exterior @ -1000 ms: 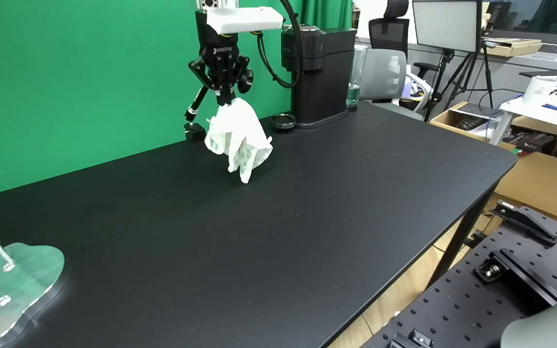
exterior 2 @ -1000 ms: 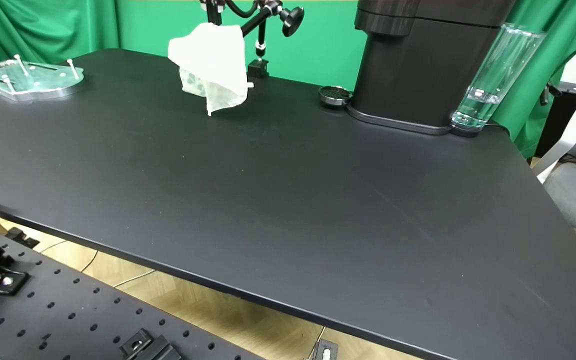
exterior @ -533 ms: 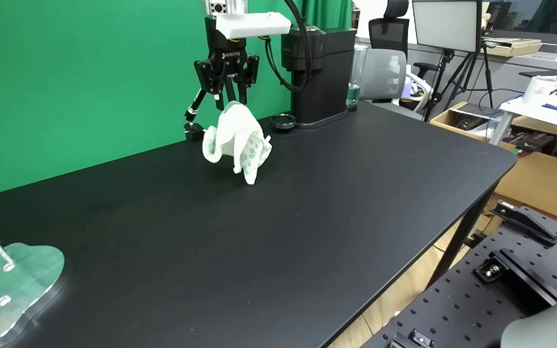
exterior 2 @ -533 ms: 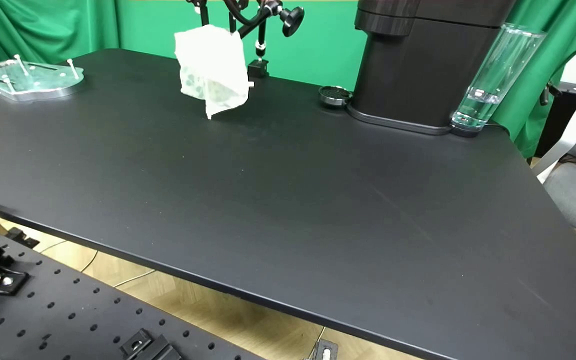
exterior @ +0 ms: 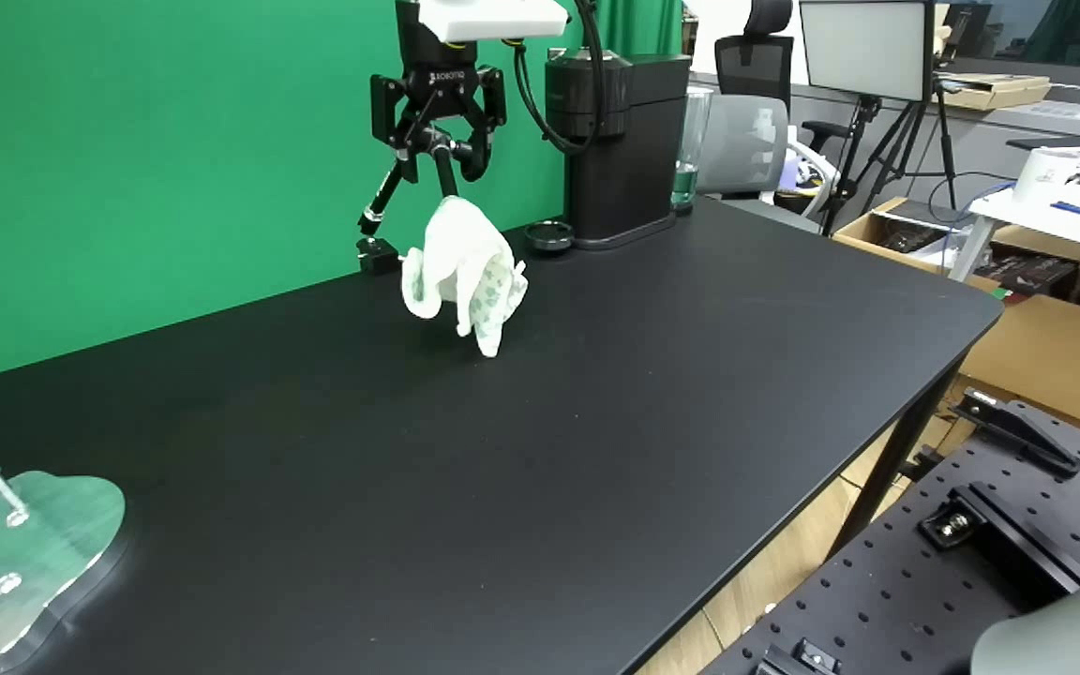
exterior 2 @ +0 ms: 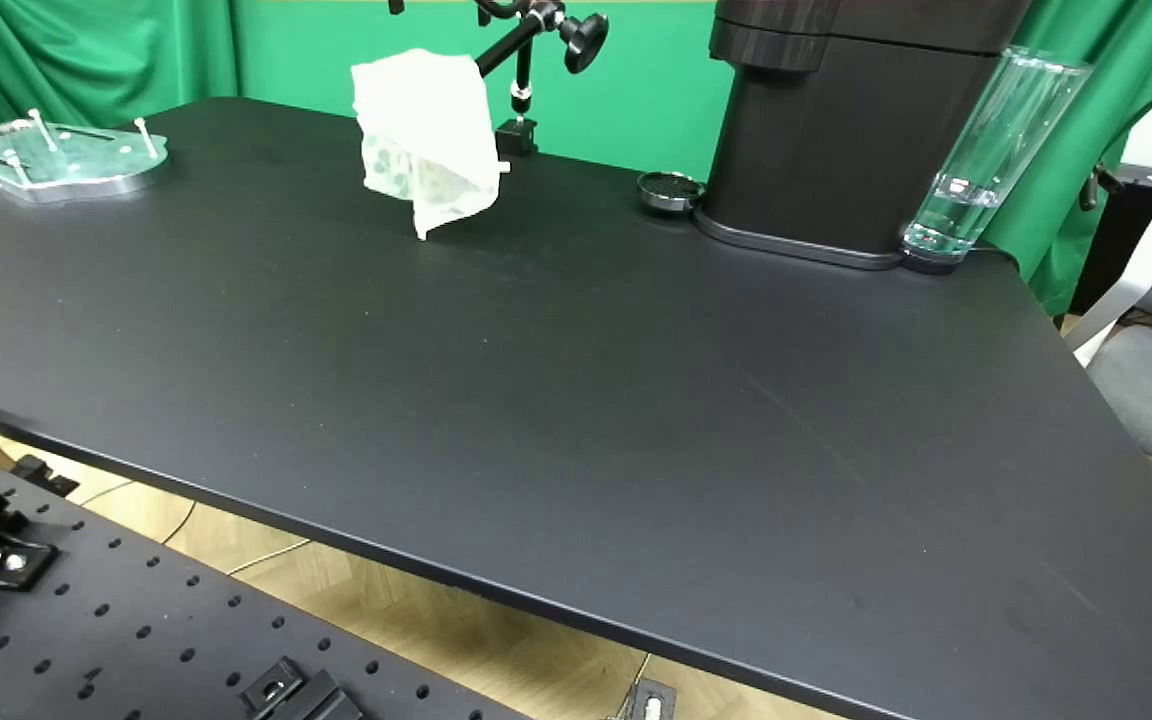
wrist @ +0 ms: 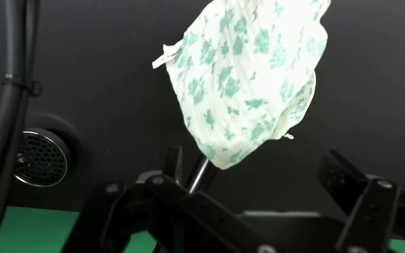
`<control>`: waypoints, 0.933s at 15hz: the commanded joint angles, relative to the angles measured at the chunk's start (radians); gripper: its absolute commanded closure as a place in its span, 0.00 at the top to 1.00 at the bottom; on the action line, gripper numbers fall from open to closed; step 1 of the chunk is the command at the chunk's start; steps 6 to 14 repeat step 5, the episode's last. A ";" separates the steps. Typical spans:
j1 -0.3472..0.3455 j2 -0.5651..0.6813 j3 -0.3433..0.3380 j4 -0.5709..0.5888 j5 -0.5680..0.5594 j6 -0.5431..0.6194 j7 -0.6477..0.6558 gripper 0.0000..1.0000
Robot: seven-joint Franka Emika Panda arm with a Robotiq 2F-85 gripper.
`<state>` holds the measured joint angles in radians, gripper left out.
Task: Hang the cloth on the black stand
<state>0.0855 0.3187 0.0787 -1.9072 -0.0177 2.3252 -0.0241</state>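
Note:
A white cloth (exterior: 463, 262) with green print hangs draped over the end of the black stand's arm, its lower corner near the tabletop. In the wrist view the cloth (wrist: 248, 70) covers the tip of the stand's dark rod (wrist: 199, 172). The black stand (exterior 2: 516, 136) has a small block base near the green wall and a round knob (exterior 2: 584, 42). My gripper (exterior: 440, 171) is above the cloth, around the stand's upper arm, its jaws wide apart. The stand's dark rod lies between its fingertips in the wrist view, and the cloth is apart from them.
A black coffee machine (exterior: 629, 150) with a clear water tank (exterior 2: 976, 160) stands right of the stand. Beside it is a round metal drip tray (exterior 2: 669, 192). A clear plate with pegs (exterior 2: 66, 155) lies on the table's other side. A cable (wrist: 4, 116) hangs by my wrist.
My gripper has opened, let go of the cloth and moved up a little. The cloth has stayed hanging on the stand's arm, shifting only slightly.

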 commanded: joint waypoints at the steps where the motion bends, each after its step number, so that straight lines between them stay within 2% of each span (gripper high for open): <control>1: -0.001 -0.007 -0.001 0.001 0.002 -0.016 -0.003 1.00; 14: -0.004 -0.016 -0.001 -0.003 0.003 -0.028 -0.009 1.00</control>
